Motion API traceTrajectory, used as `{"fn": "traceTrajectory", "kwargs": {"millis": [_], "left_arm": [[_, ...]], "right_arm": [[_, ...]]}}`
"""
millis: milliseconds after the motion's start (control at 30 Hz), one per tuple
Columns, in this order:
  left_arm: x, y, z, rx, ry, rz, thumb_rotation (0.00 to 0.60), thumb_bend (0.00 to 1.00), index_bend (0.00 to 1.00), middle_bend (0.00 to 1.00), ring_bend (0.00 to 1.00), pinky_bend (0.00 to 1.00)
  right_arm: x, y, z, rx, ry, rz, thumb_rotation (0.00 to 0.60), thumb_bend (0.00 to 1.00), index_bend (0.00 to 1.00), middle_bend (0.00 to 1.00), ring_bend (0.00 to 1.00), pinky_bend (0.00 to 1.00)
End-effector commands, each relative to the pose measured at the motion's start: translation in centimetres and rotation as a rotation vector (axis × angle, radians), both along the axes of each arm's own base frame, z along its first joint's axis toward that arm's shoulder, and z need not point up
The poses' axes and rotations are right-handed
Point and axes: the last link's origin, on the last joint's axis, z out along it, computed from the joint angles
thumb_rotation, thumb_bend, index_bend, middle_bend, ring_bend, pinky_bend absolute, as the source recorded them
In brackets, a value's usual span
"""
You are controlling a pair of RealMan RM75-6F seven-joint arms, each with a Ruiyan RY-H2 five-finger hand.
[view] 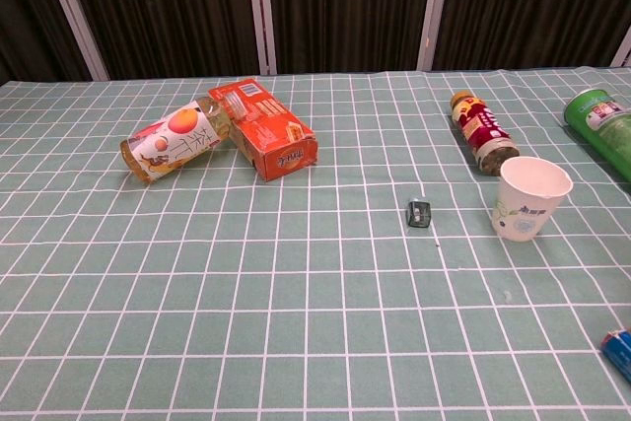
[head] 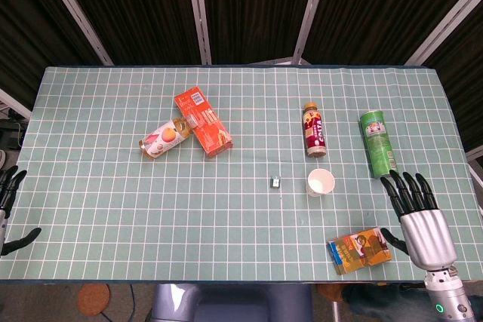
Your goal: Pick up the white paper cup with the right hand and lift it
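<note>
Two views, so head view first. Right robot hand (head: 419,220) sits at the desk's (head: 113,186) 4 o'clock corner, fingers spread and straight, holding nothing, which looks like a ready pose before a reach. White paper cup (head: 321,182) stands upright, mouth up, roughly 10 o'clock from that hand and well apart from it. An orange snack box (head: 360,250) lies flat just beside the hand, so I'd guess the reach has to go over or around it. Green can (head: 377,143) and brown bottle (head: 313,130) lie at the cup's 2 and 12 o'clock. Left robot hand (head: 9,205) is parked at the far left edge, fingers apart, empty.

Chest view: cup (view: 530,197) is at 3 o'clock, upright, bottle (view: 483,131) near behind it, a small dark clip (view: 420,212) to its 9 o'clock. Neither hand shows here. Lift not started, I'd say.
</note>
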Motion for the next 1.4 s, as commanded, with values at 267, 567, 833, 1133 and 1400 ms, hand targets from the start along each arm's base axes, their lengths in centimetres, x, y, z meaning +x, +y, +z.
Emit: {"fn": "traceTrajectory", "kwargs": {"millis": [267,567,833,1133,1400], "left_arm": [[0.0,0.1,-0.4,-0.017,0.009,0.006,0.6,0.0,0.0,0.0,0.0,0.0],[-0.8,1.5,-1.4,-0.017,0.047,0.048,0.6,0.0,0.0,0.0,0.0,0.0],[-1.6,2.6,-2.1,-0.015,0.079,0.084,0.6,0.0,0.0,0.0,0.0,0.0],[-1.8,2.7,-2.2,-0.013,0.086,0.092,0.6,0.0,0.0,0.0,0.0,0.0],[-1.8,2.8,-2.2,-0.017,0.084,0.094,0.6,0.0,0.0,0.0,0.0,0.0]], "right_arm": [[0.2,-0.5,-1.8,0.056,0.042,0.008,0.6,0.0,0.0,0.0,0.0,0.0],[2.4,-4.9,-7.8,0.195,0.501,0.254,0.6,0.01,0.0,0.0,0.0,0.0],[4.7,-8.0,-12.6,0.225,0.775,0.405,0.6,0.01,0.0,0.0,0.0,0.0],[5.1,-10.1,-15.4,0.2,0.956,0.414,0.6,0.02,0.0,0.0,0.0,0.0],[3.9,-11.2,-17.0,0.163,1.101,0.384,0.6,0.03,0.0,0.0,0.0,0.0]]}}
